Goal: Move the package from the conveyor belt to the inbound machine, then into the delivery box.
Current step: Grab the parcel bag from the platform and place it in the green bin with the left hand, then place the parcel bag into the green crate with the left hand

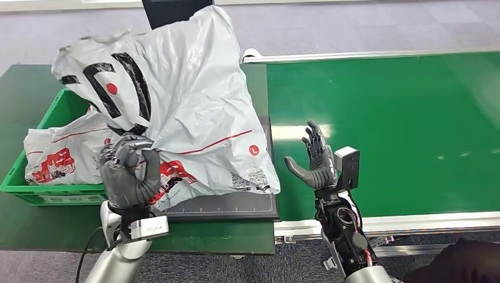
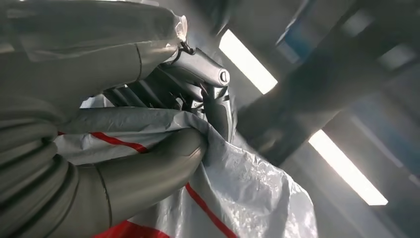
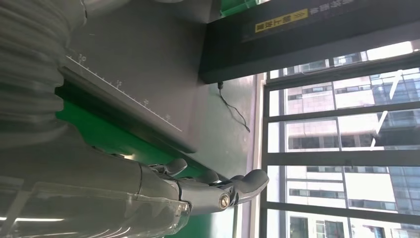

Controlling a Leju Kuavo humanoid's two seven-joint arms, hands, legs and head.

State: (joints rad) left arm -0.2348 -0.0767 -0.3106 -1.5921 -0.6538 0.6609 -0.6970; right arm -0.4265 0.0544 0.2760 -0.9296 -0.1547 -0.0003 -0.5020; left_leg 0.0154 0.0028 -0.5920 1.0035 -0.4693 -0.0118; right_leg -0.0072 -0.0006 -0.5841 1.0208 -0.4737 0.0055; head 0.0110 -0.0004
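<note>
a: what has your left hand got?

b: my left hand is clenched on a bunch of the big white plastic mailer bag with black lettering and thin red lines. in the left wrist view its fingers and thumb pinch a fold of that package.

a: and where is the package?

b: lifted up in my grip, its lower edge hanging above the flat dark scale plate with ruler marks along its rim, its upper part over the green plastic crate.

a: anything in the crate?

b: a second white mailer bag with red print lies inside it.

a: your right hand?

b: my right hand is released, fingers apart and raised, grasping nothing, over the near edge of the green conveyor belt, just beside the scale plate. the right wrist view shows its fingertips apart from the plate.
</note>
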